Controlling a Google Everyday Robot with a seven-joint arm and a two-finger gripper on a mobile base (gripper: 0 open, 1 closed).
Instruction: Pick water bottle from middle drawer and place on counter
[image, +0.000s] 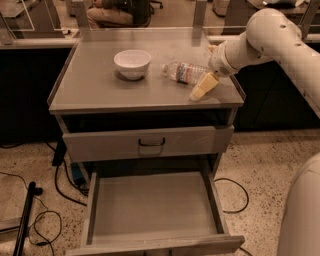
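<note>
The water bottle (182, 72) lies on its side on the counter (100, 85), white cap pointing left toward the bowl, dark label band in the middle. My gripper (204, 73) is at the bottle's base end on the right side of the counter. Its yellowish fingers (202, 88) stand apart, one in front of the base and one behind it, and do not press on the bottle. The middle drawer (150, 205) is pulled out low at the front, and its flat bottom is bare.
A white bowl (132, 63) stands on the counter left of the bottle. A shut drawer front with a black handle (151, 142) sits above the open drawer. Cables (40, 210) lie on the floor at left. My white arm (280, 35) reaches in from the right.
</note>
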